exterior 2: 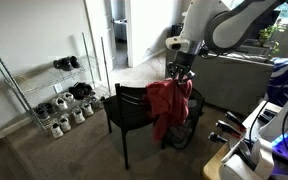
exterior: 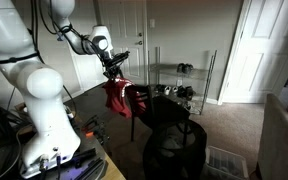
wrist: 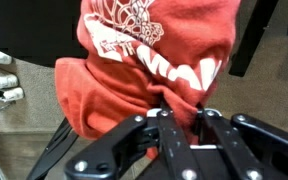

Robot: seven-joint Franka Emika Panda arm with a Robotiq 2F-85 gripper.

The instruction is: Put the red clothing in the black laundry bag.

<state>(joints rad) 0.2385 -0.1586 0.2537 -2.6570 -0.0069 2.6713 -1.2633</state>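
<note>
Carpet (exterior 2: 44,155); red clothing (exterior 2: 167,103) outside black laundry bag (exterior: 174,150)

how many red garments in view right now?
1. The red garment is pinched in the gripper, draped over the black chair's back and outside the black laundry bag. The bag's inside is only partly visible, so more could be hidden.

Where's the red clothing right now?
In both exterior views the red clothing is held by the claw, draped over the black chair's back, with the black laundry bag on the floor close by.
</note>
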